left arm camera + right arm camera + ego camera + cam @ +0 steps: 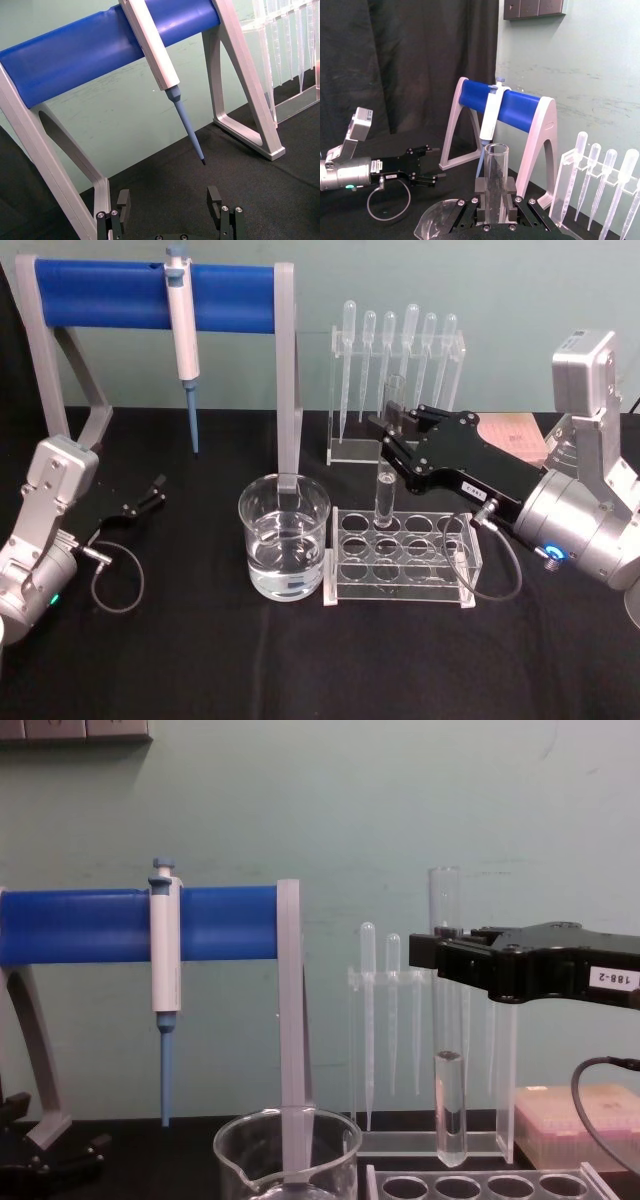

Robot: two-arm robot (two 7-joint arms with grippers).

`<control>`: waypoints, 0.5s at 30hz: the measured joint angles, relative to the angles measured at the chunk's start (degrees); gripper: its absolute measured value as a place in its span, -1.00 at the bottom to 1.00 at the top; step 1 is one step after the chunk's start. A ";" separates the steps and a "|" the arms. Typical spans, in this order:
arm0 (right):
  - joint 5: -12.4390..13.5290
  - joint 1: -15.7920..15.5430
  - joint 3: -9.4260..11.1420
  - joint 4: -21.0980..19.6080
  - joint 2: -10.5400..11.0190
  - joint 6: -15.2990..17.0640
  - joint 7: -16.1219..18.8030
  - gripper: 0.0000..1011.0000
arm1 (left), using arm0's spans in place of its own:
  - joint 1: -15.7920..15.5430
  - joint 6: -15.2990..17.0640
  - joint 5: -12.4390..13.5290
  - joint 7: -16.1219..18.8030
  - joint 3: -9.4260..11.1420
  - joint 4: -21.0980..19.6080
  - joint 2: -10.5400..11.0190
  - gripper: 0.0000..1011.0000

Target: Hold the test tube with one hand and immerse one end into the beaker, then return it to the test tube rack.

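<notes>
Right gripper (392,427) is clenched on the upper part of the test tube (446,1020). The tube stands upright over the back row of the test tube rack (470,562). Its rounded end sits at or just above a rack hole; the chest view leaves contact unclear. Clear liquid (449,1110) fills the tube's lower part. The beaker (262,540), part-filled, stands just left of the rack. Left gripper (155,492) rests on the table (200,660) well left of the rack, fingers apart, empty.

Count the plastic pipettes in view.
6. The pipettes hang in one row in the clear stand behind the test tube rack; the right gripper covers some lower ends, so another could be hidden.
</notes>
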 joint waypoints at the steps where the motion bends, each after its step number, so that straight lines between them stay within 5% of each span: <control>1: 0.00 0.00 0.00 0.00 0.00 0.00 0.00 -0.55 | 0.00 0.00 0.00 0.00 0.00 0.00 0.00 0.98; 15: 0.00 0.00 0.00 0.00 0.00 0.00 0.00 -0.55 | 0.00 0.00 0.00 0.00 0.00 0.00 0.00 0.98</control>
